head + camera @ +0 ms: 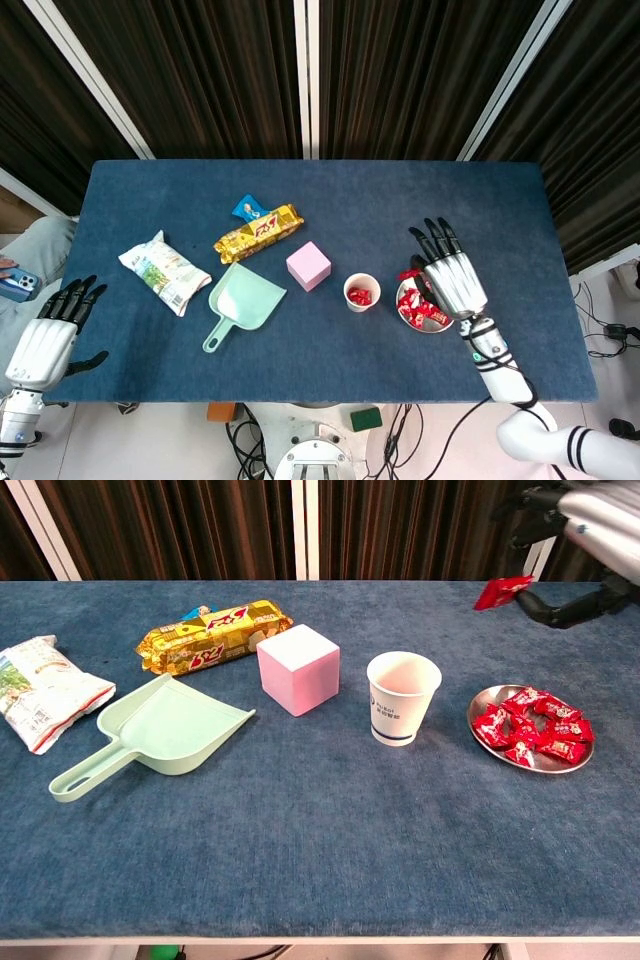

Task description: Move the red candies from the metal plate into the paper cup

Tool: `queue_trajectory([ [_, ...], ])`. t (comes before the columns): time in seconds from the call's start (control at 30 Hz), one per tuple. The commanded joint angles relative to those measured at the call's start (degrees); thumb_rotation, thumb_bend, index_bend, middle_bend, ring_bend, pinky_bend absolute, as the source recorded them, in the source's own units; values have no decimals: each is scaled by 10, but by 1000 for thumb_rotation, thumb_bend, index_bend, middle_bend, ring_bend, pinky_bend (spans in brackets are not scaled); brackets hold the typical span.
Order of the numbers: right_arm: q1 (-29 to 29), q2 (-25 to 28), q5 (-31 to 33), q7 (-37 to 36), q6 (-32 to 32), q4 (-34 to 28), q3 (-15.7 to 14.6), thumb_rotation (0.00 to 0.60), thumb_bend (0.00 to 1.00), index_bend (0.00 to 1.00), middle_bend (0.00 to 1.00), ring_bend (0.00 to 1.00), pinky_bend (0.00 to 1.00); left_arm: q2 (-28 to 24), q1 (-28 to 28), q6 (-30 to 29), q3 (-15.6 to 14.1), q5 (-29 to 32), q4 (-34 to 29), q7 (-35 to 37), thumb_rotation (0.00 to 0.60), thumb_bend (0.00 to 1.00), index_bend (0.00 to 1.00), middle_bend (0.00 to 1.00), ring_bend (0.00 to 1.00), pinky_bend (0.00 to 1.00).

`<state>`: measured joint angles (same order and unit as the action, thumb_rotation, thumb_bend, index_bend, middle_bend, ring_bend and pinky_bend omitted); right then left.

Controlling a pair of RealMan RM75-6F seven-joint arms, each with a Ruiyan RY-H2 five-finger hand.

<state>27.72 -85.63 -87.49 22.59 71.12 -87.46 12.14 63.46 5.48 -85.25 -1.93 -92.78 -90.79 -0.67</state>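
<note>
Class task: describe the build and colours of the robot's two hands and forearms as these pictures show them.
Both hands match: the left hand and right hand have a silver metal back and black fingers. Each wrist narrows into a white forearm; the right one carries black bands and a small green mark near the wrist. The chest view shows the same silver shell and black fingers on the right hand.

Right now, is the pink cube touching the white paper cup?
Apart. The chest view shows blue cloth between the pink cube and the white paper cup.

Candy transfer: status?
Right hand holds red candy aloft. Left hand idle, open. Paper cup unobstructed; more candies on metal plate.
</note>
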Motion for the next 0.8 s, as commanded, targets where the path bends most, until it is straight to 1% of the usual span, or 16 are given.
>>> queue_trajectory([
  [0.03, 42, -49, 33, 63, -38, 8, 18, 600, 479, 739, 130, 0, 0, -1, -1, 0, 1, 2, 1, 3, 600, 99, 90, 31, 1, 151],
  [0.2, 65, -82, 49, 94, -62, 27, 11, 600, 478, 741, 134, 0, 0, -3, -2, -4, 2, 3, 3, 11, 600, 98, 90, 31, 1, 151],
  [0.43, 72, -92, 57, 107, -67, 38, -4, 600, 463, 740, 142, 0, 0, -4, -4, -9, 1, -2, 4, 14, 600, 97, 90, 31, 1, 151],
  [0.5, 74, -89, 59, 109, -71, 36, -9, 600, 448, 718, 141, 0, 0, -4, -3, -7, 0, -2, 4, 13, 600, 98, 90, 31, 1, 151],
  [0.57, 75, -84, 66, 113, -79, 30, -12, 600, 420, 628, 123, 0, 0, -4, -3, -7, 0, -2, 4, 13, 600, 97, 90, 31, 1, 151],
  [0.67, 79, -77, 81, 123, -92, 17, -15, 600, 375, 439, 88, 0, 0, -4, -3, -7, 0, -3, 4, 13, 600, 97, 90, 31, 1, 151],
  [0.77, 80, -69, 92, 134, -97, 4, -18, 600, 332, 228, 67, 0, 0, -4, -3, -7, 1, 0, 4, 13, 600, 97, 90, 31, 1, 151],
  [0.8, 80, -66, 93, 135, -96, -1, -18, 600, 326, 201, 64, 0, 0, -4, -3, -7, 1, 0, 4, 13, 600, 97, 90, 31, 1, 151],
])
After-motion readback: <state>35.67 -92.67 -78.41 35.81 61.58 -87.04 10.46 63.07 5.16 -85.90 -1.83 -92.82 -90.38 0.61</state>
